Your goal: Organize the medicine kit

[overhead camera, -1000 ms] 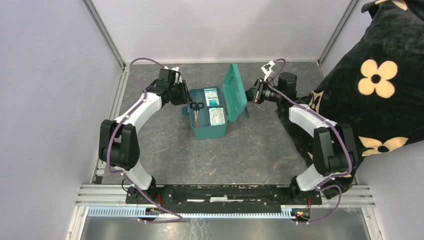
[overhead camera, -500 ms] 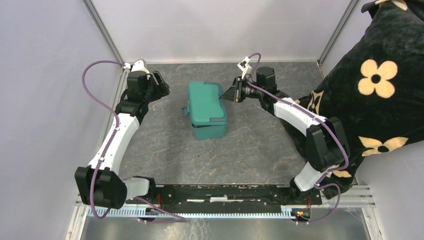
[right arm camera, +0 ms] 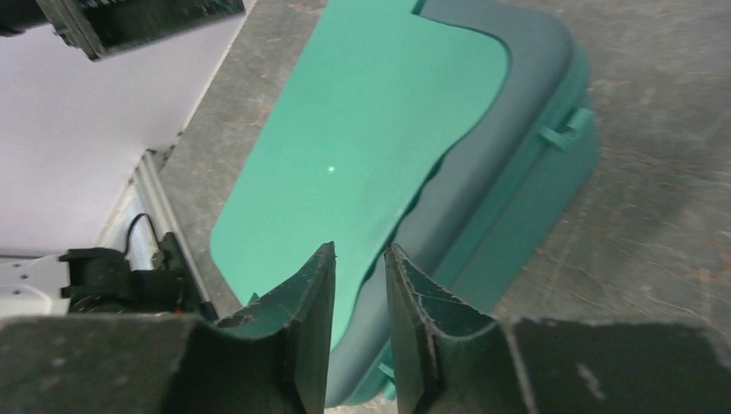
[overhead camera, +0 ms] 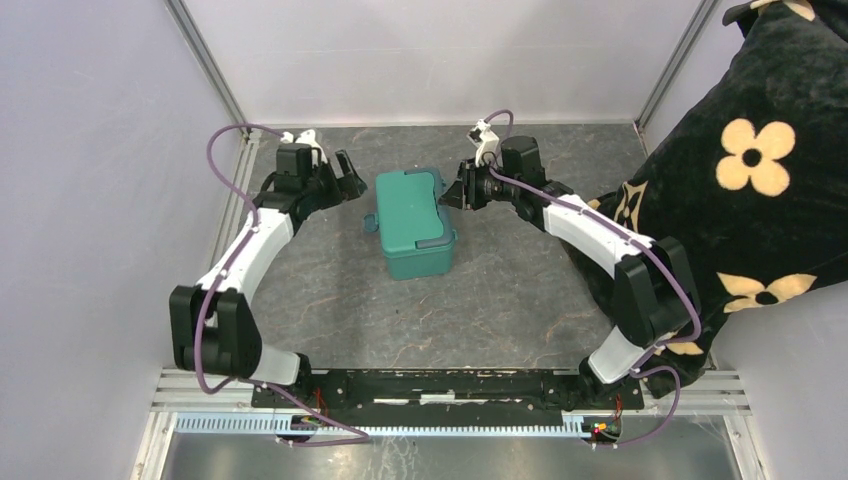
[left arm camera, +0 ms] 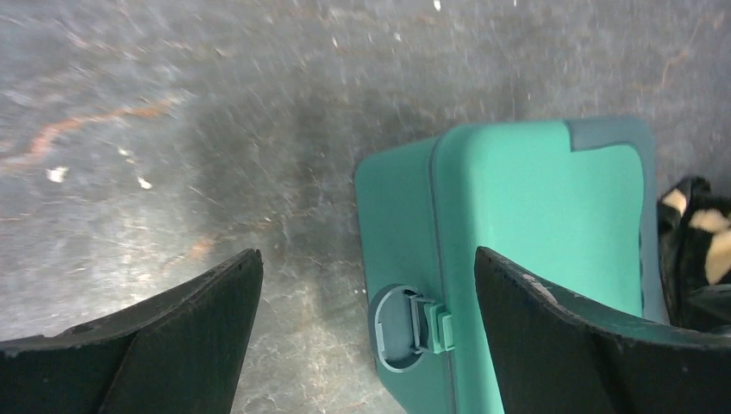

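The medicine kit [overhead camera: 410, 215] is a teal box with its lid down, standing mid-table. My left gripper [overhead camera: 352, 180] hovers just off its far left corner, jaws wide open and empty. In the left wrist view the kit [left arm camera: 534, 224] fills the right half, and its small round side latch [left arm camera: 405, 317] lies between the fingers of the left gripper [left arm camera: 366, 254]. My right gripper [overhead camera: 452, 195] sits at the kit's far right edge. In the right wrist view the right gripper [right arm camera: 358, 250] shows a narrow gap with nothing in it, above the lid [right arm camera: 388, 129].
A black cushion with cream flowers [overhead camera: 760, 150] bulks along the right side behind the right arm. Pale walls enclose the table at the left and back. A metal rail [overhead camera: 450, 385] carrying both arm bases runs along the near edge.
The lid stood upright a second ago with scissors and packets showing; it is now down. My left gripper pulled away, came back beside the kit and opened wide. The right jaws parted slightly.
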`<state>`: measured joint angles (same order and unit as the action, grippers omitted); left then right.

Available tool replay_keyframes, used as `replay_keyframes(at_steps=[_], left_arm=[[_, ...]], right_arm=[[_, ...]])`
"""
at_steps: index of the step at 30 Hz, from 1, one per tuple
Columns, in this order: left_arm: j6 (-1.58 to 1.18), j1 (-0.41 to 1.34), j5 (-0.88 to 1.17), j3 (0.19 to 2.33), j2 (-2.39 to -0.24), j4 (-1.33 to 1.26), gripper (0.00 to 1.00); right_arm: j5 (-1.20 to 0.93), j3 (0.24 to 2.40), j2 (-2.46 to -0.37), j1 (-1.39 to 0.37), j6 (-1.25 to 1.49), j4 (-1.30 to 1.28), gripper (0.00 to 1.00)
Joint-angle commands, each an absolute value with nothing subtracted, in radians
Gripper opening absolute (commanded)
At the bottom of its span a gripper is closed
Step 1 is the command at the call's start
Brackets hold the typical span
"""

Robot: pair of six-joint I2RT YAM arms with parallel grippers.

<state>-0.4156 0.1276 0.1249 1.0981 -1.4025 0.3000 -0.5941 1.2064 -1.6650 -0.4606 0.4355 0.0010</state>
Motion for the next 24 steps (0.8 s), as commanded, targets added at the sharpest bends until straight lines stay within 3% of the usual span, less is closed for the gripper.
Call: replay_keyframes(at_steps=[1, 6, 16, 24], left_arm=[[-0.453, 0.129, 0.291, 1.123, -1.474, 0.273, 1.0], [-0.472, 0.14, 0.366, 1.117, -1.531, 0.255, 1.0], [-0.474, 0.245, 0.399, 1.117, -1.571, 0.259, 0.84], [-0.519, 0.298, 0.365, 0.987, -1.462, 0.229, 0.74]], right_arm=[[-0.459, 1.182, -1.569, -0.457, 0.318, -0.069, 0.41], [-0.442, 1.146, -1.538, -0.457, 0.287, -0.099, 0.51], [-0.445, 1.098, -1.51, -0.456, 0.277, -0.095, 0.53], [-0.377, 1.074, -1.489, -0.439, 0.266, -0.102, 0.55]])
